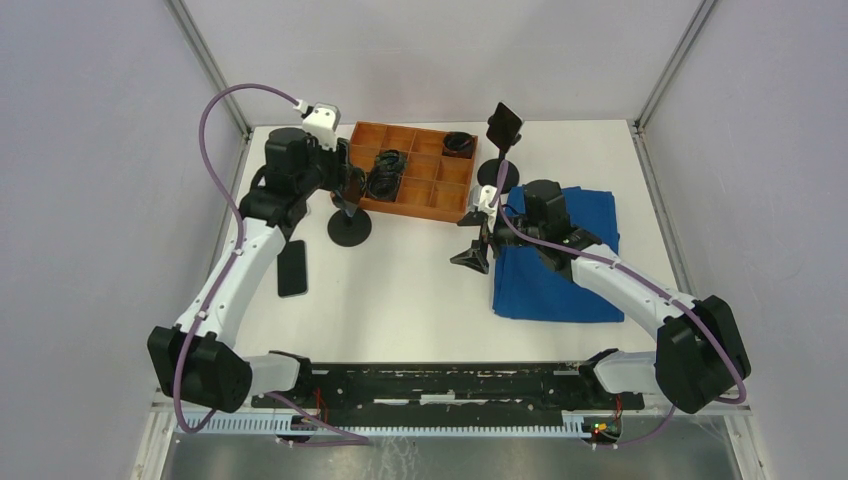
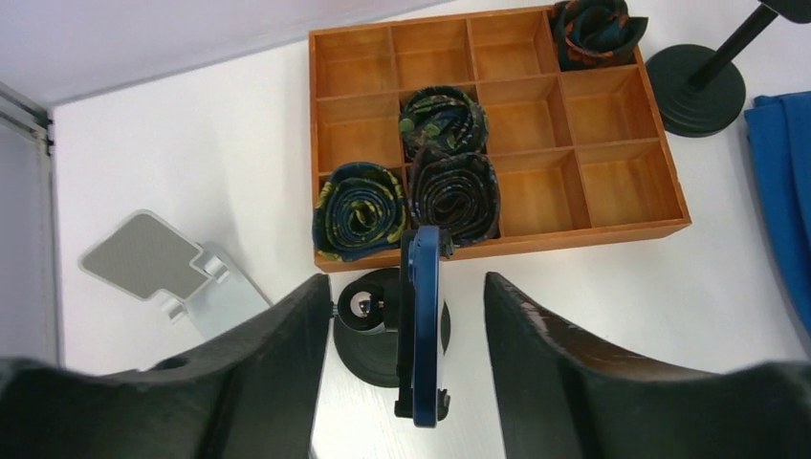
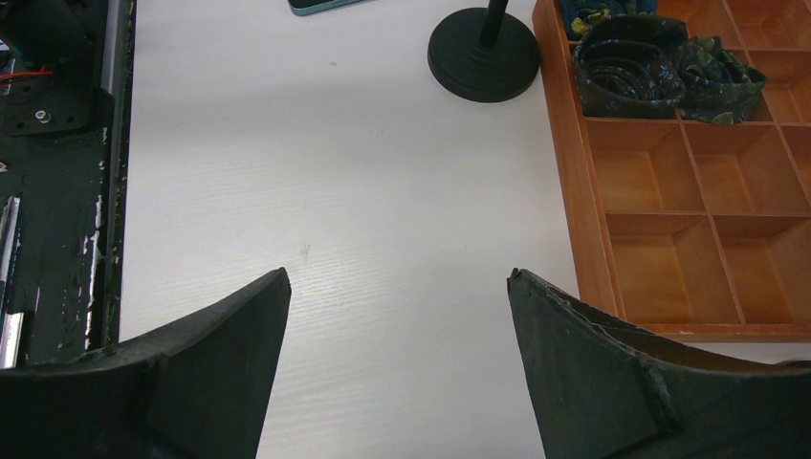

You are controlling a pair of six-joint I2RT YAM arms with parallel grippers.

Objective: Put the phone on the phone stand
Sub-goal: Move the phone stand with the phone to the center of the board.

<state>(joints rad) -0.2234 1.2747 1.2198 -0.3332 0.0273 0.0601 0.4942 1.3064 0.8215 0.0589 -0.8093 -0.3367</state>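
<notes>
Phone (image 1: pixel 291 268) lies flat on table (image 1: pixel 420 300), well behind left gripper (image 2: pixel 406 287). Left fingers (image 2: pixel 277 354) spread, straddling blue slab (image 2: pixel 421 325) on black stand (image 2: pixel 368 335), not touching. Right gripper (image 3: pixel 397 277) spread, empty. We judge phone stiff, slick, thin; pinch its 2 long edges.

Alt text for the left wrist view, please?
The open left gripper straddles, without touching, a blue phone seen edge-on on a black round-based stand. Beyond lies a wooden tray holding four rolled fabrics; a silver stand sits left.
</notes>
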